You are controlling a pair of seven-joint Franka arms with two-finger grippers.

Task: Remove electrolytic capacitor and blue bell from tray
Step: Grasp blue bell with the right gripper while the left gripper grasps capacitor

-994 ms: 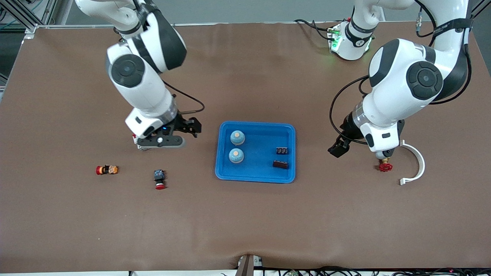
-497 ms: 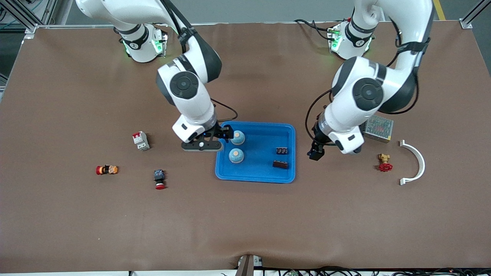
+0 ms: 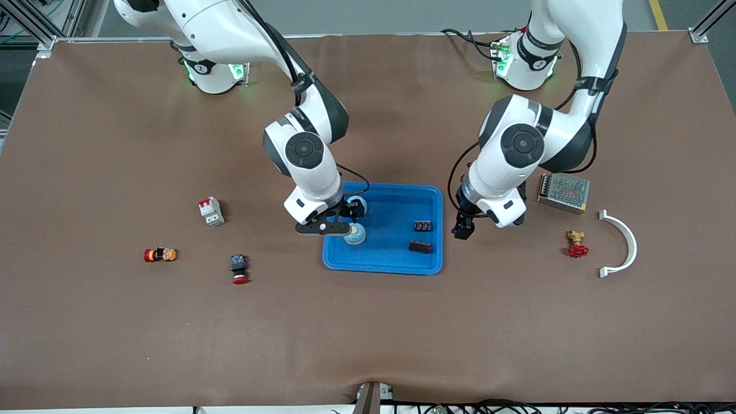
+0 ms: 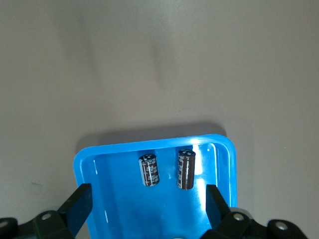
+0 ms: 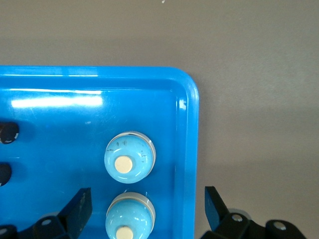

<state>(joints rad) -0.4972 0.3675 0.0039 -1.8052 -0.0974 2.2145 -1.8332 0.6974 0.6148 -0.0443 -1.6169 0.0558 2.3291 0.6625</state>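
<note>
A blue tray (image 3: 391, 256) holds two blue bells with cream buttons, one farther from the front camera (image 3: 359, 202) and one nearer (image 3: 355, 236). It also holds two dark capacitors (image 3: 423, 226) (image 3: 420, 246). My right gripper (image 3: 347, 218) hovers open over the bells. In the right wrist view one bell (image 5: 128, 218) lies between its open fingers (image 5: 79, 209) and the other (image 5: 129, 162) lies just past them. My left gripper (image 3: 463, 227) hovers open at the tray's capacitor end. In the left wrist view both capacitors (image 4: 149, 170) (image 4: 185, 169) lie ahead of its fingers (image 4: 79, 205).
Toward the right arm's end lie a red-and-white breaker (image 3: 210, 211), a small orange part (image 3: 160, 254) and a red push button (image 3: 239, 269). Toward the left arm's end lie a metal mesh box (image 3: 563, 192), a red valve (image 3: 577, 246) and a white curved bracket (image 3: 621, 244).
Both arms have swung in toward the tray. My right gripper moved from beside the breaker to over the bells. My left gripper moved from beside the valve to the tray's capacitor end.
</note>
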